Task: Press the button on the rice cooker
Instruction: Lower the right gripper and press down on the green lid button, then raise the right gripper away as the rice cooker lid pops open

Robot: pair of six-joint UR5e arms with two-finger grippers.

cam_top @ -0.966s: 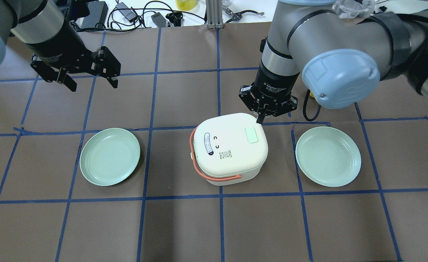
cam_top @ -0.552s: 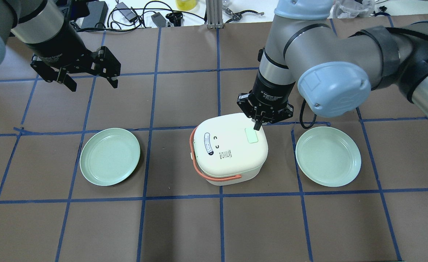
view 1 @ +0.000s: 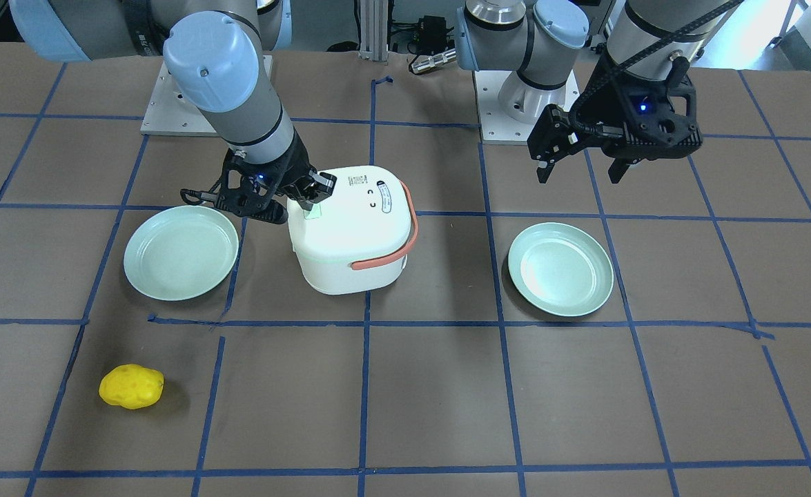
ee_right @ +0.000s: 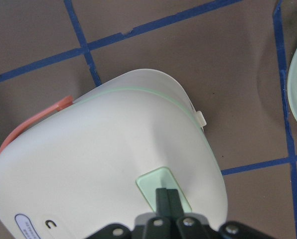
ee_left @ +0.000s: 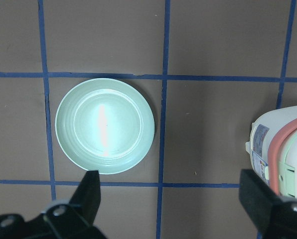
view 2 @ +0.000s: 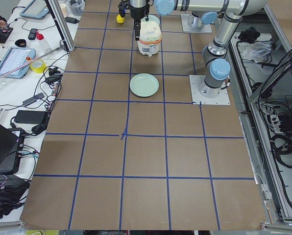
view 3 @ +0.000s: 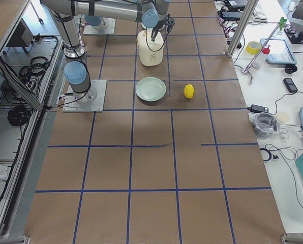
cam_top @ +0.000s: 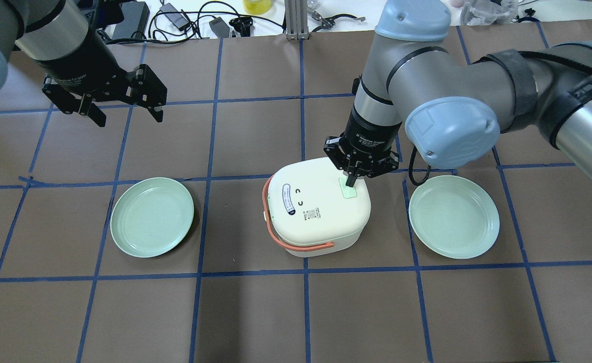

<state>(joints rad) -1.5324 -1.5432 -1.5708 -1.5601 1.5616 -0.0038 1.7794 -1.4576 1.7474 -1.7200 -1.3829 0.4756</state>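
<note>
The pale green rectangular button (cam_top: 348, 192) sits on the lid of the white rounded rice cooker (cam_top: 318, 206), toward the side of the lid facing the robot's right. The cooker stands upright near the middle of the brown paper-covered table (cam_top: 255, 312), which is marked with a grid of blue tape. Its orange carrying handle (cam_top: 305, 247) lies folded down around the lid's edge.

The right gripper (cam_top: 350, 180) points straight down over the button with its two fingers (ee_right: 167, 199) clenched together into a single tip. In the right wrist view that tip lies on the button's surface, near the edge closest to the arm.

Two pale green round plates flank the cooker, apart from it: one (cam_top: 152, 217) on the robot's left, the other (cam_top: 454, 217) on its right.

The left gripper (cam_top: 129, 119) hangs well apart from the cooker, above the table beyond the left plate, its fingers spread wide and holding nothing.

A yellow lumpy object (view 1: 131, 386) lies on the table's operator side, beyond the right plate.
</note>
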